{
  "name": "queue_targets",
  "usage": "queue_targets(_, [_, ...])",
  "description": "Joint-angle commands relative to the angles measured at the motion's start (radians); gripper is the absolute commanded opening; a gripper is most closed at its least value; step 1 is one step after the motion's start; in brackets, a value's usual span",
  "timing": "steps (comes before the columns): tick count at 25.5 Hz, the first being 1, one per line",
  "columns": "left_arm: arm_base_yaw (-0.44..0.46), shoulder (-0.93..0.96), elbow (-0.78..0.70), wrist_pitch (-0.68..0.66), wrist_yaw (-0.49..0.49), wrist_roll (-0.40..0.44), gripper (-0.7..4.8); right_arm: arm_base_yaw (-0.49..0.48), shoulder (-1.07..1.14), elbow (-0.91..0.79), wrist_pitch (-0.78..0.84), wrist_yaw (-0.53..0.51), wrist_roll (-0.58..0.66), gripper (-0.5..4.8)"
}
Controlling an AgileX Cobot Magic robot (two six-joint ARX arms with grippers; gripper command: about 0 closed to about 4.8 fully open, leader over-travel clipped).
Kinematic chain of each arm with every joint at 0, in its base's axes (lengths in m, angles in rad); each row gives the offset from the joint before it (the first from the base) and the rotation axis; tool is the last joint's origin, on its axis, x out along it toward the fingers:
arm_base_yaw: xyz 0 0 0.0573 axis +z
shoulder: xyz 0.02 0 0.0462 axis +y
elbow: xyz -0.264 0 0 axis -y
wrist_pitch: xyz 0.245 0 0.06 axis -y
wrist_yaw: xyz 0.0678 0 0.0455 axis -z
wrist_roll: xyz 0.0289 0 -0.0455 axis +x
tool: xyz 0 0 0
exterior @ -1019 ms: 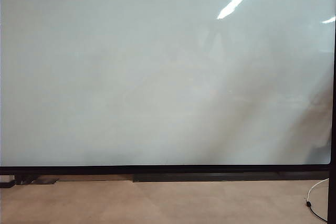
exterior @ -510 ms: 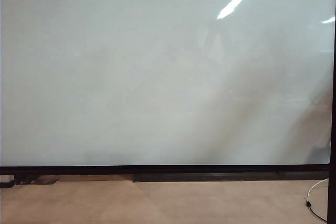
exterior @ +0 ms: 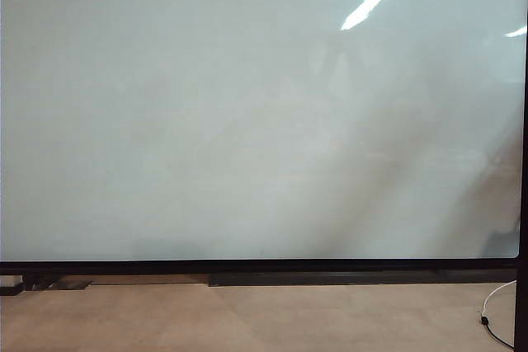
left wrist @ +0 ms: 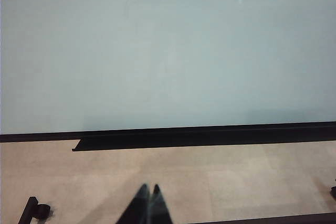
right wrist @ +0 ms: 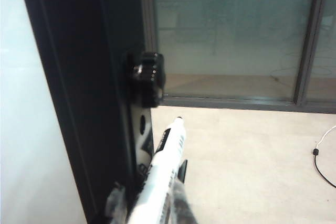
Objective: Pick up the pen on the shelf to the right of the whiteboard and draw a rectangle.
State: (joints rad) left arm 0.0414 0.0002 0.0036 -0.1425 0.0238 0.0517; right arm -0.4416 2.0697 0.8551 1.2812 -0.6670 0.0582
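The whiteboard [exterior: 247,121] fills the exterior view, and neither gripper shows there. No rectangle is in view on its surface. In the right wrist view the pen [right wrist: 167,161], white with black print, points away from the camera beside the board's black side frame [right wrist: 79,77]. My right gripper [right wrist: 149,199] has a finger on each side of the barrel and is closing on it. A black bracket with a knob [right wrist: 146,80] sits on the frame just beyond the pen's tip. My left gripper [left wrist: 149,188] hangs shut and empty over the floor, in front of the board's lower edge.
A black tray [exterior: 322,279] runs under the board's bottom frame. A white cable [exterior: 495,311] lies on the tan floor at the right, and it also shows as a thin cable [right wrist: 323,156] in the right wrist view. Glass doors [right wrist: 231,35] stand beyond the board's right side.
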Motion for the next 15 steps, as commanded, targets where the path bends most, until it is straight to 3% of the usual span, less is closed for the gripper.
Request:
queue_targets(1, [0.000, 0.000, 0.004, 0.008, 0.002, 0.000, -0.05, 0.001, -0.004, 0.003, 0.019, -0.009, -0.003, 1.15])
queue_targets(4, [0.000, 0.000, 0.004, 0.008, 0.002, 0.000, -0.05, 0.001, -0.004, 0.003, 0.028, -0.011, -0.002, 0.89])
queue_targets(7, [0.000, 0.000, 0.004, 0.008, 0.002, 0.000, -0.05, 0.001, -0.004, 0.003, 0.033, -0.035, -0.002, 0.15])
queue_targets(15, [0.000, 0.000, 0.004, 0.008, 0.003, 0.000, -0.05, -0.001, -0.007, -0.001, 0.032, -0.046, -0.002, -0.06])
